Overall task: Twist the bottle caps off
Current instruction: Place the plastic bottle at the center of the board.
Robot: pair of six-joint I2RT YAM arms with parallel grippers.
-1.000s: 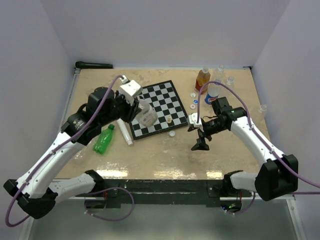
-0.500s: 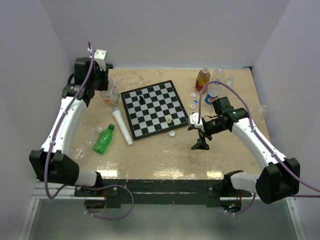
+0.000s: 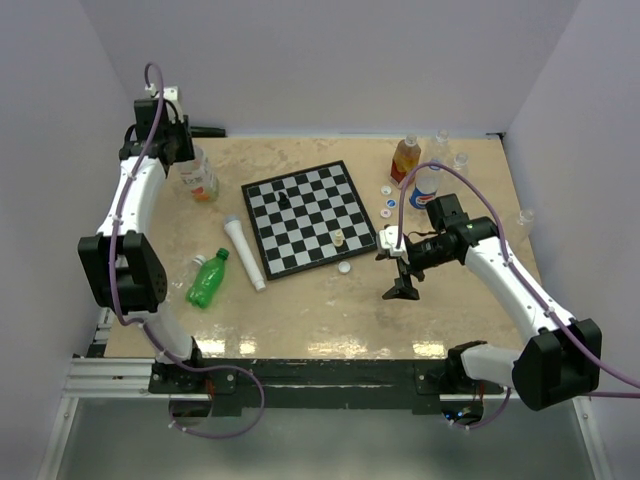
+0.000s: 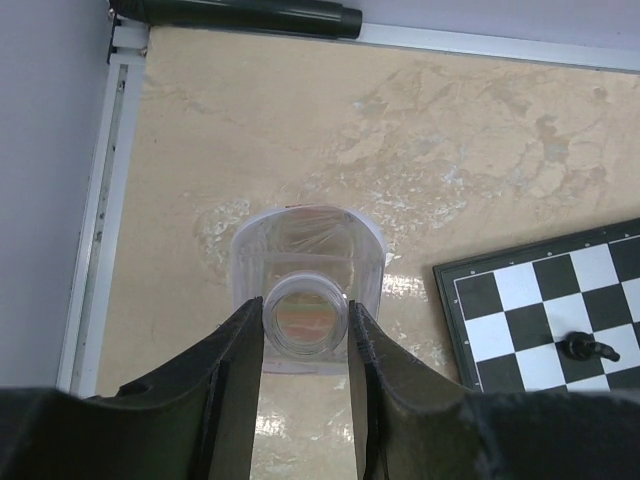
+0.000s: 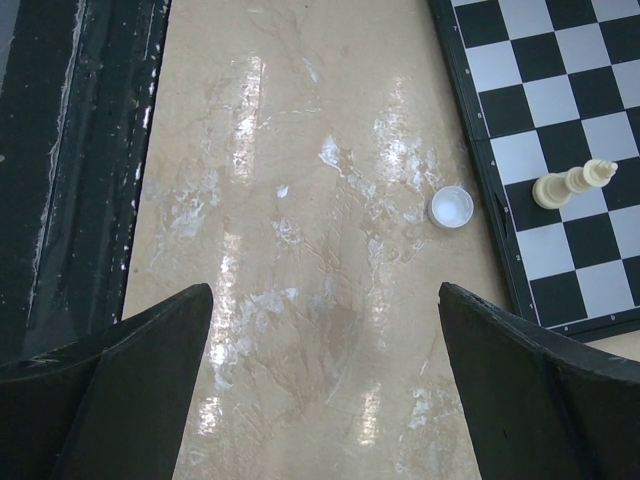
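A clear bottle (image 4: 308,300) stands upright far left, neck open. A green bottle (image 3: 207,283) lies on its side, capped. An amber bottle (image 3: 404,160) and a blue-white bottle (image 3: 424,187) stand far right, loose caps (image 3: 386,212) beside them; a white cap (image 5: 451,207) lies apart

light: bright, even | glare: white streaks on table (image 5: 250,110) | shadows: soft | focus: sharp

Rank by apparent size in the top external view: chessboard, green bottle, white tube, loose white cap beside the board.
1. chessboard, clearly largest.
2. white tube and green bottle, too close to rank: the tube is longer, the bottle wider.
3. loose white cap, smallest.
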